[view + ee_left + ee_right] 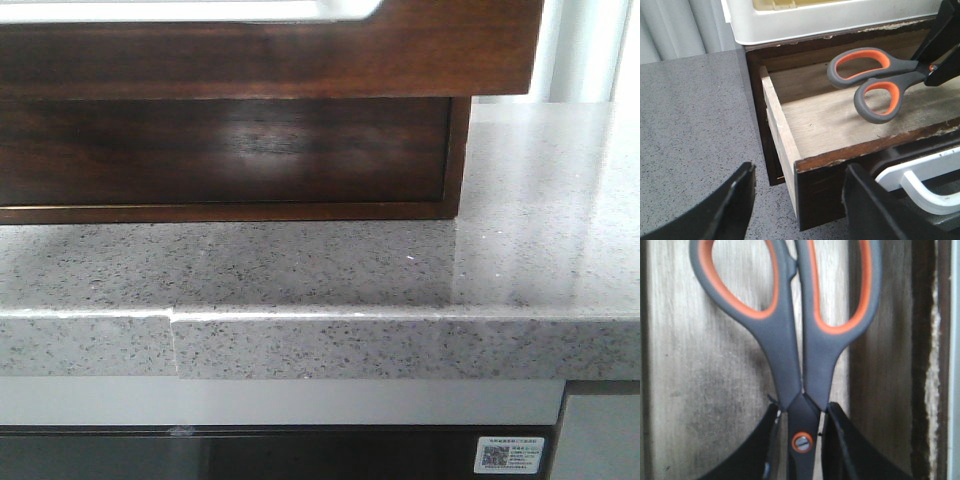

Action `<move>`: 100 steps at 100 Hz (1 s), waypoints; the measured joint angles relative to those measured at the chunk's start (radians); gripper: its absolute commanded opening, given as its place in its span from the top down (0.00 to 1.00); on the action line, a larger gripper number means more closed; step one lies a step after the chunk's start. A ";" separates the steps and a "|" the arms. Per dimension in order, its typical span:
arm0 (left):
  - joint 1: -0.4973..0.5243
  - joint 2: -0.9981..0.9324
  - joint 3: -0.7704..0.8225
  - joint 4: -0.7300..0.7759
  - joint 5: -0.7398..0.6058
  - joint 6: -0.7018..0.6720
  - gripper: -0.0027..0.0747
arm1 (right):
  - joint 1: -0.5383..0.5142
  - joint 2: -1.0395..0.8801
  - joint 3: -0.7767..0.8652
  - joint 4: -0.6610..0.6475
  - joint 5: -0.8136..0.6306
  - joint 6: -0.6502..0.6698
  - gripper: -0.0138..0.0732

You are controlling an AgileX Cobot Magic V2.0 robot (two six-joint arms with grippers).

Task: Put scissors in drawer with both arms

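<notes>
The dark-brown drawer (270,60) is pulled out; in the front view its plain front fills the top, with a white rounded part (190,10) along its upper edge. In the left wrist view its pale wooden inside (782,135) is open. My right gripper (801,412) is shut on the grey and orange scissors (785,365) at the pivot. It holds them over the drawer's floor, handles forward; the scissors (907,70) and right gripper (942,45) also show in the left wrist view. My left gripper (800,200) is open, its jaws either side of the drawer's front corner.
A white bin (830,20) stands on the cabinet above the drawer. A white handle-like part (920,185) lies along the drawer front beside my left gripper's finger. The speckled grey countertop (400,270) runs beneath, with its edge near the camera. No gripper shows in the front view.
</notes>
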 measured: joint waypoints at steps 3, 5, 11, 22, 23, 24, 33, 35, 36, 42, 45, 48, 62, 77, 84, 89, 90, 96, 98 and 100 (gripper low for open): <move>0.000 0.000 0.000 0.000 0.000 0.000 0.48 | 0.000 0.003 0.000 -0.008 -0.002 -0.002 0.83; 0.000 0.000 0.000 0.000 0.000 0.000 0.48 | 0.000 0.005 0.000 -0.014 -0.002 -0.002 0.83; 0.000 0.000 0.000 0.000 0.000 0.000 0.48 | 0.000 0.015 0.000 -0.024 -0.002 -0.002 0.83; 0.000 0.000 0.000 0.000 0.000 0.000 0.48 | 0.003 0.017 0.000 -0.024 -0.002 -0.002 0.81; 0.000 0.000 0.000 0.000 0.000 0.000 0.48 | 0.003 0.017 0.000 -0.024 -0.002 -0.002 0.81; 0.000 0.000 0.000 0.000 0.000 0.000 0.48 | 0.003 0.017 0.000 -0.024 -0.002 -0.002 0.80; 0.000 0.000 0.000 0.000 0.000 0.000 0.48 | 0.003 0.019 0.000 -0.024 -0.002 -0.002 0.70; 0.000 0.000 0.000 0.000 0.000 0.000 0.48 | 0.003 0.019 0.000 -0.024 -0.002 -0.002 0.67; 0.000 0.000 0.000 0.000 0.000 0.000 0.48 | 0.003 0.019 0.000 -0.024 -0.002 -0.002 0.65; 0.000 0.000 0.000 0.000 0.000 0.000 0.48 | 0.003 0.019 0.000 -0.024 -0.002 0.000 0.59; 0.000 0.000 0.000 0.000 0.000 0.000 0.48 | 0.003 0.019 0.000 -0.024 -0.002 0.000 0.57; 0.000 0.000 0.000 0.000 0.000 0.000 0.48 | 0.003 0.019 0.000 -0.024 -0.002 0.000 0.55; 0.000 0.000 0.000 0.000 0.000 0.000 0.48 | 0.003 0.010 0.000 -0.030 -0.004 0.009 0.55; 0.000 0.000 0.000 0.000 0.000 0.000 0.48 | 0.003 -0.060 0.000 -0.037 -0.004 0.080 0.55; 0.000 0.000 0.000 0.000 0.000 0.000 0.48 | 0.003 -0.114 0.000 -0.037 -0.004 0.116 0.55; 0.000 0.000 0.000 0.000 0.000 0.000 0.48 | 0.001 -0.155 0.000 -0.037 -0.004 0.142 0.55; 0.000 0.000 0.000 0.000 0.000 0.000 0.48 | 0.001 -0.161 0.000 -0.037 -0.004 0.146 0.55; 0.000 0.000 0.000 0.000 0.000 0.000 0.48 | -0.014 -0.216 0.000 -0.037 -0.004 0.188 0.55; 0.000 0.000 0.000 0.000 0.000 0.000 0.48 | -0.022 -0.235 0.004 -0.037 -0.004 0.204 0.55; 0.000 0.000 0.000 0.000 0.000 0.000 0.48 | -0.029 -0.247 0.010 -0.037 -0.004 0.222 0.55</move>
